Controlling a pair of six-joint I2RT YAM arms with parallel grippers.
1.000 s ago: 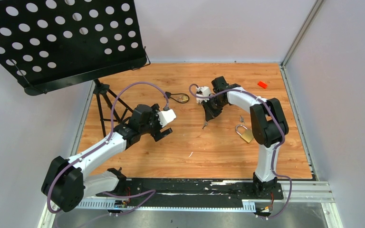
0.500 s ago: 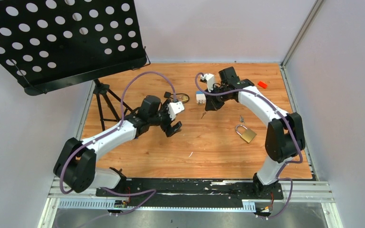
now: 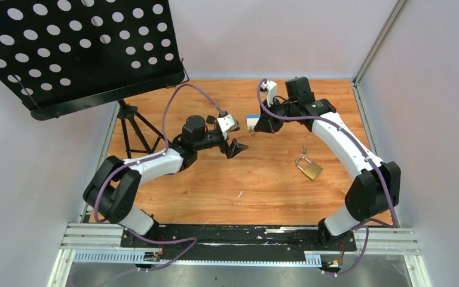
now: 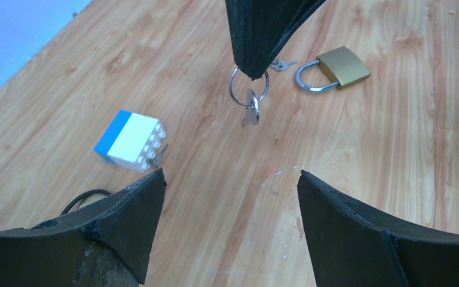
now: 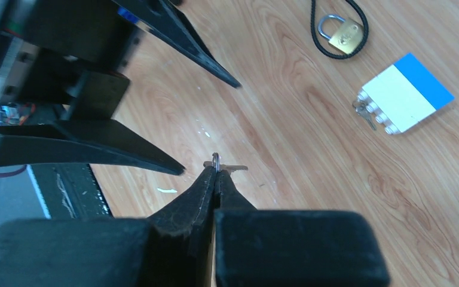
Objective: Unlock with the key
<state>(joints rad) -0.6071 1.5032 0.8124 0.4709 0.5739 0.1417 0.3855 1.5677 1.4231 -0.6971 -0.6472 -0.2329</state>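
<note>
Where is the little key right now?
In the left wrist view, the key hangs by its ring from the shut right gripper, near the top middle, between the white-and-blue brick and the brass padlock.

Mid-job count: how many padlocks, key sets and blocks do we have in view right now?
Padlocks: 2 (large padlock, small padlock)
Key sets: 3 (the key hanging on its ring from the right pincer, loose keys by the large padlock, block-side keys)
Blocks: 2 (white-and-blue block, red block)
Total: 7
</note>
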